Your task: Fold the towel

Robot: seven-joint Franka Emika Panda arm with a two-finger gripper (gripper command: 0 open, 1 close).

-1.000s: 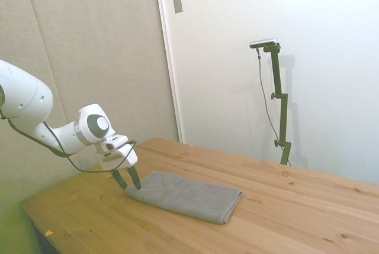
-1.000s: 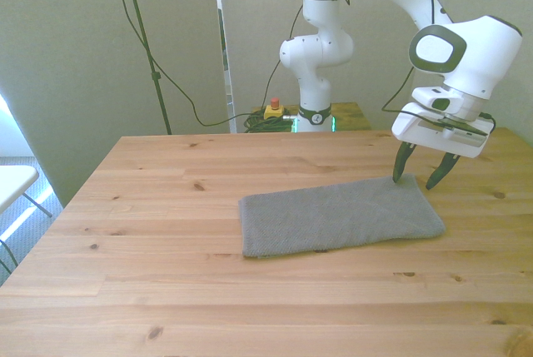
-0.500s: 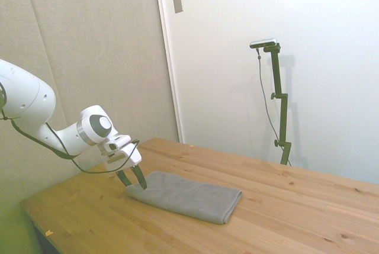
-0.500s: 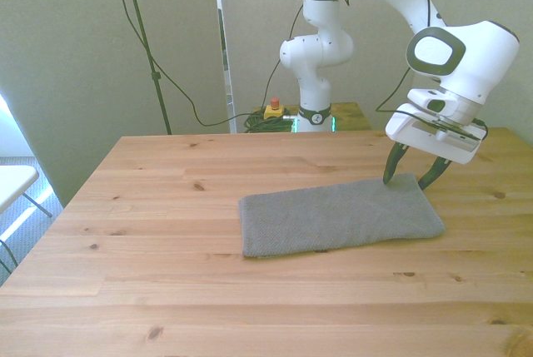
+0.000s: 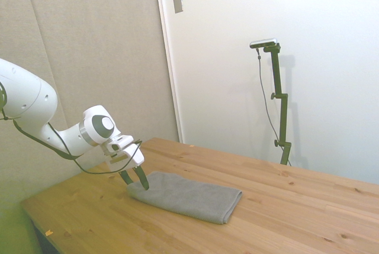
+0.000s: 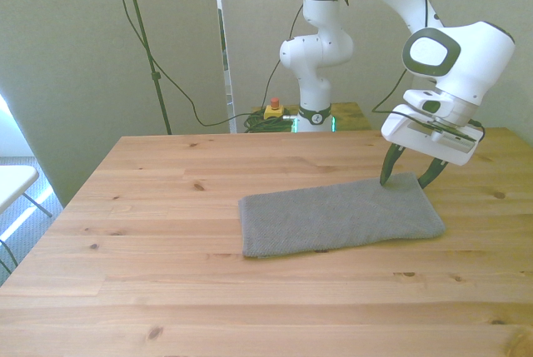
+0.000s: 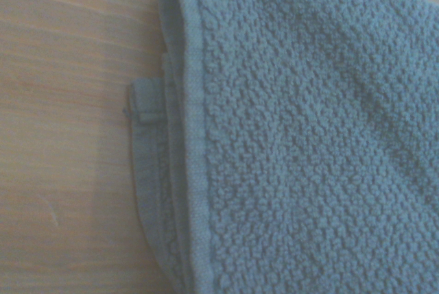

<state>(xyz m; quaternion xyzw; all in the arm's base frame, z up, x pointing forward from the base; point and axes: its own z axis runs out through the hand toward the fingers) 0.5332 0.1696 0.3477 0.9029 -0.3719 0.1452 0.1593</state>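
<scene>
Over the last second the gripper (image 6: 409, 179), jaws spread and empty, has shifted onto the 3 o'clock end of the towel (image 6: 341, 216) lying mid-table (image 6: 166, 249), apparently preparing to pinch that end.

A wooden desk (image 6: 166, 274) — pale planks; beyond its far edge, a small yellow box with a red button (image 6: 273, 110).

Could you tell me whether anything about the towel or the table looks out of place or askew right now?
Only a small thing: at the towel's corner, a lower layer's hem pokes out past the top layer, so the layers are not flush. The table looks ordinary.
</scene>
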